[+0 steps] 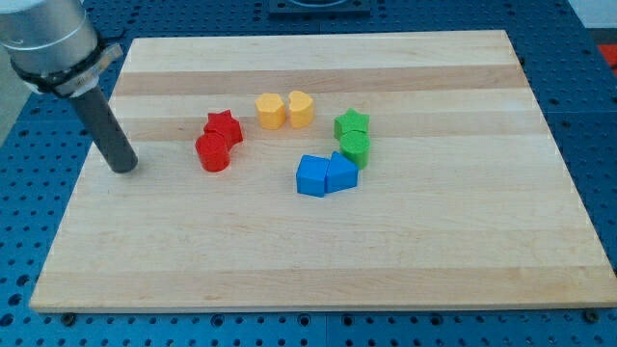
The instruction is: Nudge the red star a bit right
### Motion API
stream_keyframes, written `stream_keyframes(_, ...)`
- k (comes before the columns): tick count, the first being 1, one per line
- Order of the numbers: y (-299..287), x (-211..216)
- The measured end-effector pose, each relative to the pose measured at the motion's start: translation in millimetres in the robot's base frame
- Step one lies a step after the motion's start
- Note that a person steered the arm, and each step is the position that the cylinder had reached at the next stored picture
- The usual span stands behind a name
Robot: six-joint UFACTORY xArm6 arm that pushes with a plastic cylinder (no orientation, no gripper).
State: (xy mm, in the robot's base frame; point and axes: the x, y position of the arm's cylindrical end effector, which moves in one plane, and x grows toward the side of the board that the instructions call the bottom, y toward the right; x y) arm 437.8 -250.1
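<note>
The red star (224, 126) lies on the wooden board (318, 260), left of centre. A red round block (213, 152) touches it at its lower left. My tip (124, 168) rests on the board well to the left of both red blocks, slightly lower than the star, with a clear gap between them. The dark rod rises from the tip toward the view's upper left.
Two yellow blocks (271, 111) (301, 109) sit just right of the star. A green star (352, 123) and a green round block (356, 147) stand further right. Two blue blocks (312, 176) (341, 173) lie below them, touching.
</note>
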Motion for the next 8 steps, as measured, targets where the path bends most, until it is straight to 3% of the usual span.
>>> stream_keyframes(5, 15, -38)
stream_keyframes(8, 69, -49)
